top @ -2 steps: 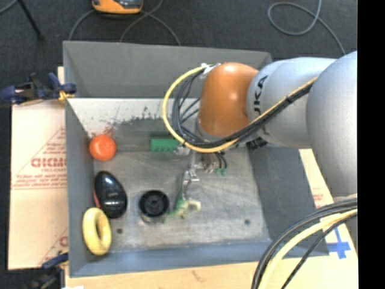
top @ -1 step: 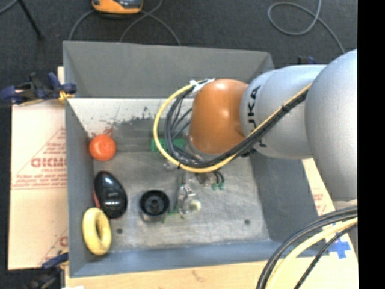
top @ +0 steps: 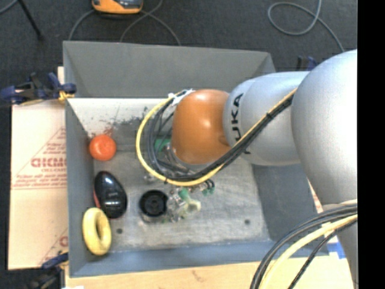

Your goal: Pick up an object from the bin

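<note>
Black round disc (top: 153, 203) lies just beside the tool (top: 180, 205).

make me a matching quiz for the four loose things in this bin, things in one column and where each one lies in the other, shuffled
Things
1. orange round ball
2. yellow ring
3. small black round cap
4. glossy black oval object

Places
A. in the view's bottom-left corner of the grey metal bin
B. just left of the gripper
C. along the left wall, between the ball and the ring
D. by the left wall, highest up the view of the four

Pairs: 1-D, 2-A, 3-B, 4-C
</note>
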